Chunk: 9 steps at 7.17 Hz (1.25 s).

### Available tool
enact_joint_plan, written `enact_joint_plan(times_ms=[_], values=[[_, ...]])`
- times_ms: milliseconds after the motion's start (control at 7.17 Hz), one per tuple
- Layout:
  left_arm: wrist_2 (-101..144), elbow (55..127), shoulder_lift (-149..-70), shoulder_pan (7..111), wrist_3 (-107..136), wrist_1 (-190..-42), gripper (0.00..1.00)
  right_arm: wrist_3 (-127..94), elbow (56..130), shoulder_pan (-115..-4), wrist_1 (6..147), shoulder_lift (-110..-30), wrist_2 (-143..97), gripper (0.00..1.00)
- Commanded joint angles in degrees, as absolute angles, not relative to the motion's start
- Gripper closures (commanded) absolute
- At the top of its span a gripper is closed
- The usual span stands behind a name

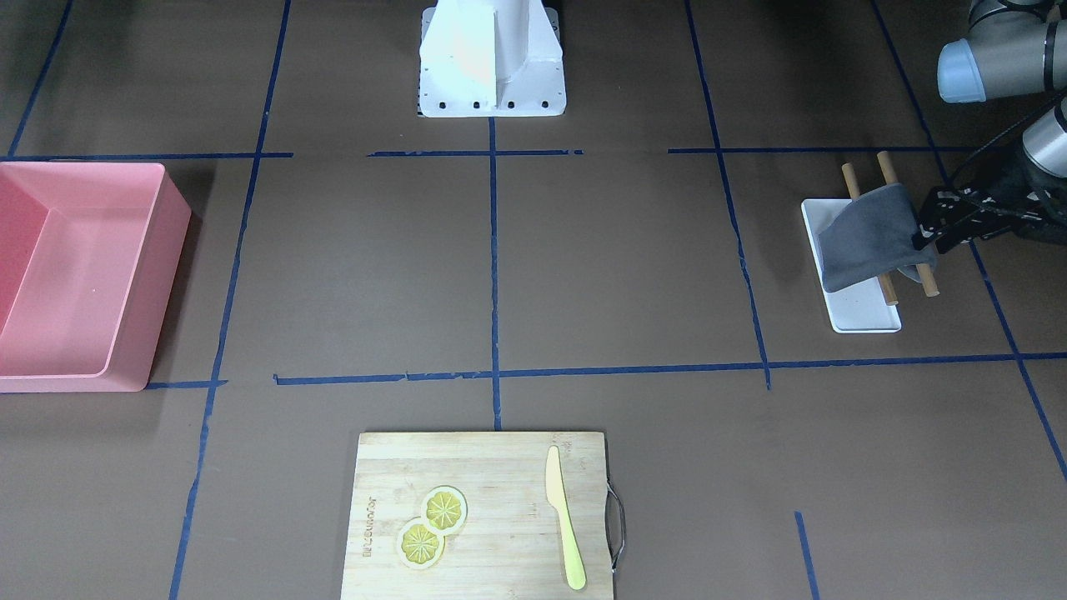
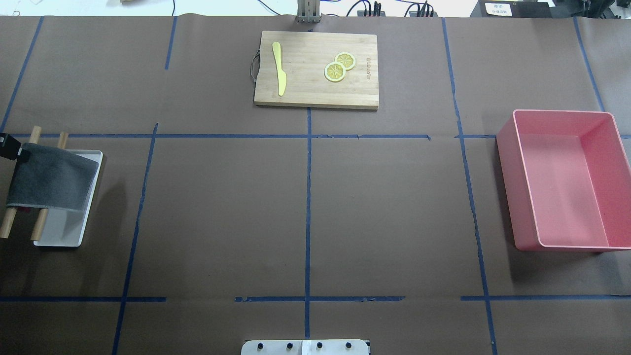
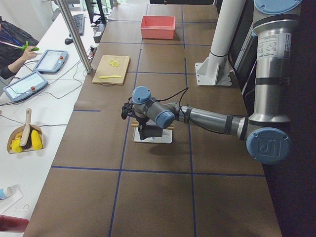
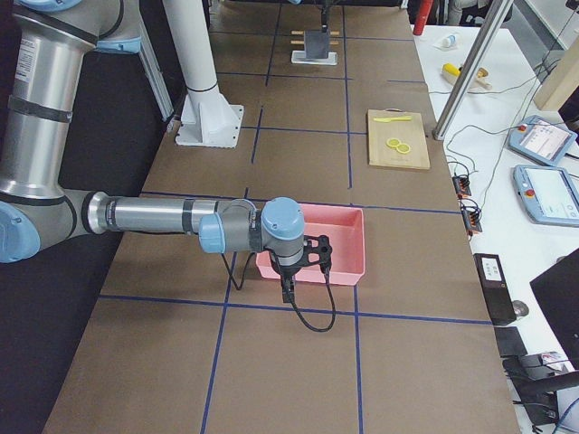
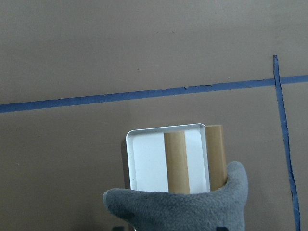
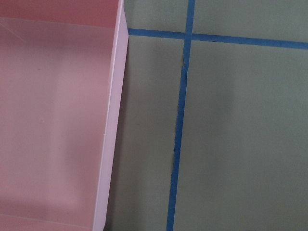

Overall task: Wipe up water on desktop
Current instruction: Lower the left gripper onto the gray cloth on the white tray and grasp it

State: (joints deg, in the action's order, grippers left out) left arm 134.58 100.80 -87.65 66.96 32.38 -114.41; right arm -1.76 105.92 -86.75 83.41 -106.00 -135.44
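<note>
My left gripper [image 1: 924, 237] is closing its jaws on the grey cloth [image 1: 867, 237], still draped over the wooden dowels [image 1: 909, 225] over the white tray [image 1: 867, 321]. The right gripper's [image 4: 303, 258] jaws are open. No wiping done; desktop [image 1: 617, 267] untouched, water not visible.

A robotics lab, by the look of it: two industrial arms [image 3: 207, 118] stand on a white pedestal [image 3: 216, 74] at a long table [image 2: 384, 197] covered in brown paper and marked into squares with blue tape [image 2: 308, 197]; beside it a white bench carries control tablets [image 3: 52, 60], a keyboard [image 3: 78, 22] and loose cables [image 4: 484, 194].
</note>
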Motion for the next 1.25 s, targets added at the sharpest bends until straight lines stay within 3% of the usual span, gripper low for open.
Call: enact_joint_plan(times_ms=[0,139,279,1115], values=[[134.65,100.9,-87.71,66.71,32.43,-114.43,0.77,-1.76,105.82,-86.75,83.41,-106.0,-135.35,0.0],[134.91,100.99,-87.71,66.71,32.43,-114.35,0.92,-1.76,105.82,-86.75,83.41,-106.0,-135.35,0.0],[135.0,101.16,-87.71,66.71,32.43,-114.35,1.0,-1.76,105.82,-86.75,83.41,-106.0,-135.35,0.0],[135.35,112.31,-90.34,66.53,44.34,-103.29,1.0,-1.5,106.88,-83.87,80.01,-104.43,-135.53,0.0]])
